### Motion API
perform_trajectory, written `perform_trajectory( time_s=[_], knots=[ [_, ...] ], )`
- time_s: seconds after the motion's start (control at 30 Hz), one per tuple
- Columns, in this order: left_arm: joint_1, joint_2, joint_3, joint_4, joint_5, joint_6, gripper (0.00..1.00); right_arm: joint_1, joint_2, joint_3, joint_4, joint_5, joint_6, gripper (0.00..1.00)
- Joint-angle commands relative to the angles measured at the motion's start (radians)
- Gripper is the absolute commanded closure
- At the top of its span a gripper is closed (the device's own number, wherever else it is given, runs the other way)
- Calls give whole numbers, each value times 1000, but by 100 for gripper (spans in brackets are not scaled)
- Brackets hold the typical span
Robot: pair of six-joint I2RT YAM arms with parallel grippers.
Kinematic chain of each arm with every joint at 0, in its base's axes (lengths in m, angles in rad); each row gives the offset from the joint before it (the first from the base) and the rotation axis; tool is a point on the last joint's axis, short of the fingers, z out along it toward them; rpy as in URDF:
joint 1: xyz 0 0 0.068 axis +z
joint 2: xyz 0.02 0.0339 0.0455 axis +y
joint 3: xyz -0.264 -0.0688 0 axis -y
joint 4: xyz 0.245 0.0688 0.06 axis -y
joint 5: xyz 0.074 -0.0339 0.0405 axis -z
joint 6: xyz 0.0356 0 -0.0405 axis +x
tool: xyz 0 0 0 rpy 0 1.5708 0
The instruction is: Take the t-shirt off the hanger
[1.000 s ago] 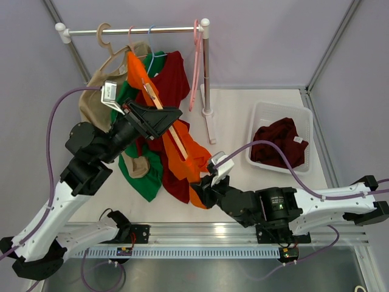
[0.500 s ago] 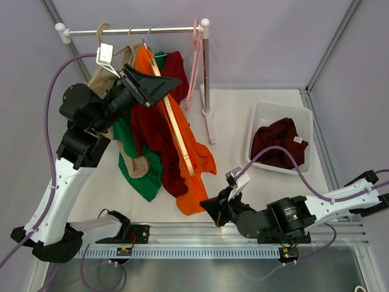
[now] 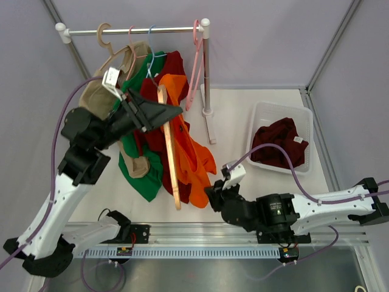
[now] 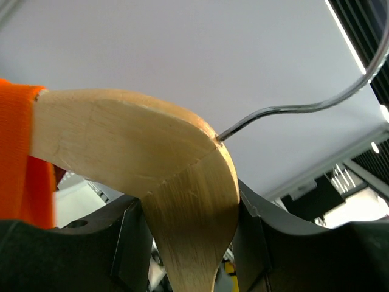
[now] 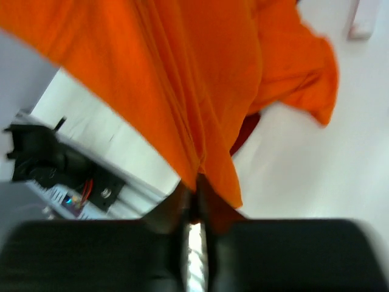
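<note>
An orange t-shirt hangs half on a wooden hanger that slants down toward the near edge. My left gripper is shut on the hanger near its top. The left wrist view shows the wood pinched in my left gripper, the metal hook and a strip of orange cloth. My right gripper is at the shirt's lower edge. In the right wrist view my right gripper is shut on the hem of the orange shirt.
A clothes rail on a stand carries beige, green and dark red garments and a pink hanger. A white basket with a maroon garment sits at the right.
My left arm has kept hold of the hanger and swung its low end toward the near edge. My right gripper has moved down with the shirt hem.
</note>
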Motion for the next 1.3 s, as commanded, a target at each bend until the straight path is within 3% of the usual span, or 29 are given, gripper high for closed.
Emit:
perform_trajectory(
  time_s=[0.0, 0.07, 0.13, 0.17, 0.2, 0.23, 0.4, 0.57, 0.63, 0.73, 0.83, 0.9, 0.93, 0.97, 1.07, 1.17, 1.27],
  knots=[
    [-37, -167, -127, 243, -45, 65, 100, -99, 30, 64, 163, -118, -338, 67],
    [-51, -231, -217, 243, -17, 61, 100, -103, 55, 170, 150, -92, -452, 57],
    [-71, -265, -244, 243, 7, 62, 100, -112, 35, 225, 185, -120, -576, 27],
    [-76, -265, -238, 243, 48, 65, 100, -127, 27, 239, 211, -162, -607, 15],
    [-89, -265, -233, 246, 63, 58, 100, -158, 12, 271, 212, -301, -628, 3],
    [-100, -265, -227, 246, 72, 57, 100, -223, 6, 278, 225, -377, -676, 1],
    [-163, -227, -152, 246, 178, 64, 100, -363, 76, 426, 253, -658, -757, 1],
    [-172, -239, -133, 246, 184, 64, 100, -519, 219, 558, 198, -609, -756, 1],
    [-174, -250, -124, 244, 191, 59, 100, -584, 271, 566, 202, -709, -710, 1],
    [-174, -259, -110, 244, 213, 44, 100, -624, 330, 566, 238, -686, -707, 1],
    [-174, -274, -69, 211, 233, 48, 100, -624, 340, 552, 276, -663, -716, 10],
    [-174, -282, -43, 204, 256, 38, 100, -626, 340, 563, 294, -655, -719, 26],
    [-174, -290, -35, 204, 267, 33, 100, -630, 344, 575, 284, -660, -724, 27],
    [-174, -299, -31, 201, 265, 33, 100, -631, 351, 592, 267, -667, -725, 26],
    [-174, -314, -2, 103, 241, 100, 100, -631, 329, 598, 248, -773, -716, 2],
    [-174, -337, -4, 11, 189, 188, 100, -632, 208, 517, 265, -851, -672, 1],
    [-174, -342, -46, 11, 173, 209, 100, -631, 20, 336, 324, -797, -638, 1]
  ],
)
